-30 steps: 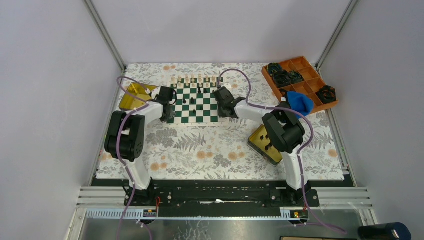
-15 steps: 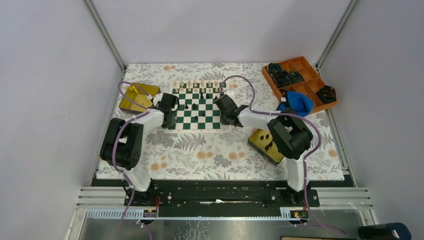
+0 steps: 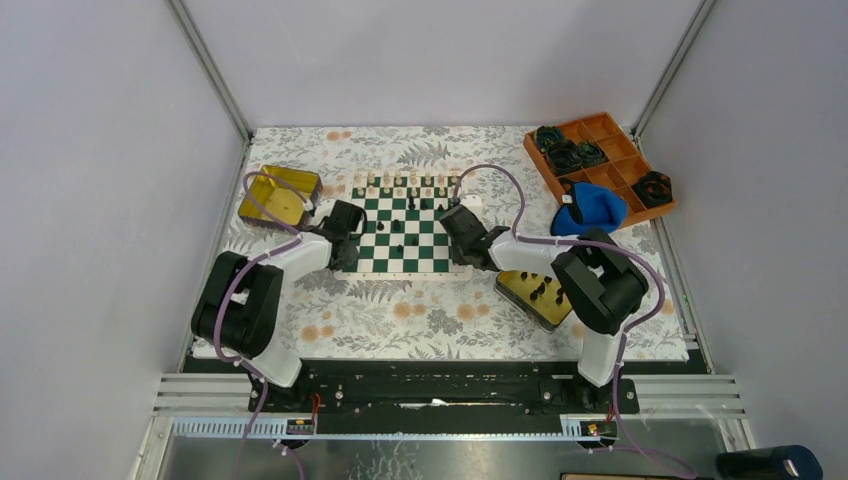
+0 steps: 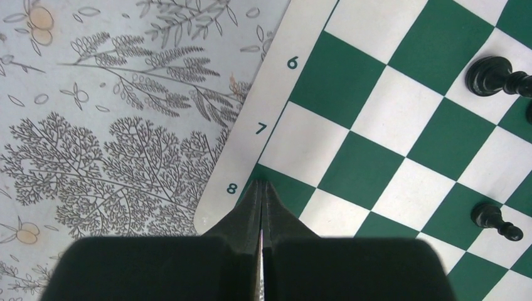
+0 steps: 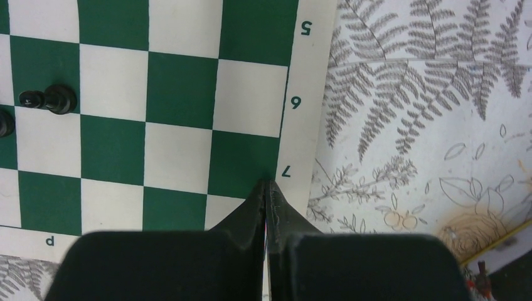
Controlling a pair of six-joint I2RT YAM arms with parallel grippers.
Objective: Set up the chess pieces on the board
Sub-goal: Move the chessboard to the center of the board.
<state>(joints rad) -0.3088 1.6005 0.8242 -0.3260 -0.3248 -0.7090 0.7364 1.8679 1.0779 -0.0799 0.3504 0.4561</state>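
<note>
The green-and-white board (image 3: 422,258) lies mid-table, with cream chess pieces (image 3: 405,182) lined along its far edge and a few black ones (image 3: 400,226) loose on it. My left gripper (image 3: 352,258) is shut, its tips (image 4: 261,185) resting on the near-left corner square by the "8". My right gripper (image 3: 462,250) is shut too, tips (image 5: 268,183) on the board's right edge by the "7". Nothing shows between either pair of fingers. Black pieces (image 4: 495,75) (image 4: 495,221) stand right of the left gripper. Another black piece (image 5: 49,99) lies left of the right one.
A gold tin (image 3: 535,293) holding black pieces sits under the right arm near the board's near-right corner. A second gold tin (image 3: 280,193) is at the far left. An orange divided tray (image 3: 600,150) with black rings and a blue cloth (image 3: 592,208) stands at the far right.
The board has slid toward the arms' bases together with both grippers, which stay at its near corners. The gold tins have kept their places.
</note>
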